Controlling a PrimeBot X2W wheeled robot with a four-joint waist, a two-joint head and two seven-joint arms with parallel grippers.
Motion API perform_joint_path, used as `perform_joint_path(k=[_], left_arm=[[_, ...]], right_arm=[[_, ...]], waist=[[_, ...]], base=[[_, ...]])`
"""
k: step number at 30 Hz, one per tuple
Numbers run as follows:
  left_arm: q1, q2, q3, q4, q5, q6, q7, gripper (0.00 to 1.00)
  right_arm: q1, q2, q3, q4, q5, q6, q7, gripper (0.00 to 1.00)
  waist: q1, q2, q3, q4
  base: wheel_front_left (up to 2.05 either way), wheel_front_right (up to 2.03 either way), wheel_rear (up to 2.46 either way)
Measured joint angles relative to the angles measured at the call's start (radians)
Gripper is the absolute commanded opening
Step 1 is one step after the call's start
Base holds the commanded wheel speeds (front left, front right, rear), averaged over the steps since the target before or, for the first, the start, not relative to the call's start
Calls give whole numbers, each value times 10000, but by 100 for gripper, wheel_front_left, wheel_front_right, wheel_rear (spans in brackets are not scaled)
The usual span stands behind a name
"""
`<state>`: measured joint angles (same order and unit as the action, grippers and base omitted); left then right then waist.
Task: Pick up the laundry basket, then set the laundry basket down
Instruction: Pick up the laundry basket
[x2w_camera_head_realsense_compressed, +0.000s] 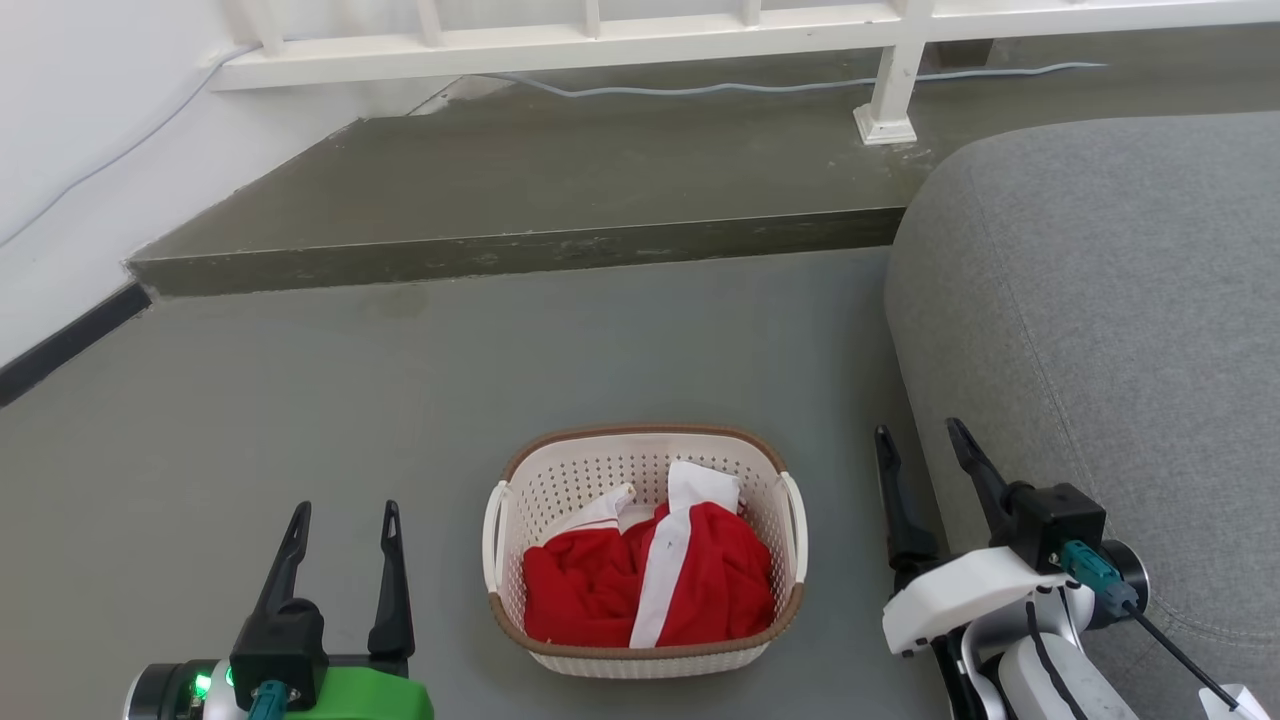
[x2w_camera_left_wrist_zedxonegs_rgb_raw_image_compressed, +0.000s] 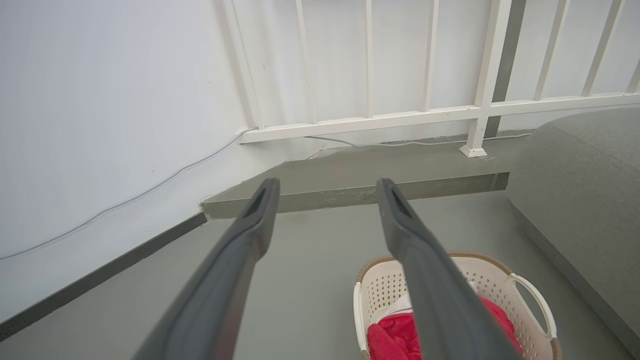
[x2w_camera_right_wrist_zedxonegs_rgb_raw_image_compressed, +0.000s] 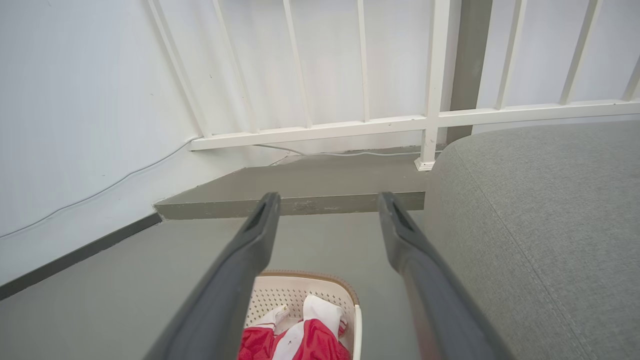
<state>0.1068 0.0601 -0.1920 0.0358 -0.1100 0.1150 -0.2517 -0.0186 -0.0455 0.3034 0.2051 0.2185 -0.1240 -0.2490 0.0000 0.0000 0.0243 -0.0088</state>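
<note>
- The laundry basket (x2w_camera_head_realsense_compressed: 640, 662) rests on the floor (x2w_camera_head_realsense_compressed: 300, 400) between both hands, inboard of each and touching neither.
- The left hand (x2w_camera_head_realsense_compressed: 345, 510) and right hand (x2w_camera_head_realsense_compressed: 918, 430) have their fingers apart and hold nothing.
- Its loop handles (x2w_camera_head_realsense_compressed: 795, 525) look thin; a finger closing beside one could slip off and shove the basket.
- Lifting one side first would likely tilt it and spill the red cloth (x2w_camera_head_realsense_compressed: 600, 585).
- The sofa (x2w_camera_head_realsense_compressed: 1100, 300) lies just outboard of the right hand, which could brush it.
</note>
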Motion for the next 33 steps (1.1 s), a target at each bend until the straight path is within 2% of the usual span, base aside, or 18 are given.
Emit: perform_joint_path(k=[16,25,33], left_arm=[[-12,-19,-2,-121,-75,0,0,100],[-451,-31,-27,128,-79,-6,0,100],[-1222,-69,-128,819,-219,-111,-2,100]], right_arm=[[-6,0,-90,-284,0,-10,-2,100],[-613,-2,-274,-391,-10,-10,-12,100],[-1177,-4,-326,102,-10,23,-13,100]], waist=[[0,0,514,23],[0,0,1499,74],[0,0,2470,99]], base=[[0,0,0],[0,0,0],[0,0,0]])
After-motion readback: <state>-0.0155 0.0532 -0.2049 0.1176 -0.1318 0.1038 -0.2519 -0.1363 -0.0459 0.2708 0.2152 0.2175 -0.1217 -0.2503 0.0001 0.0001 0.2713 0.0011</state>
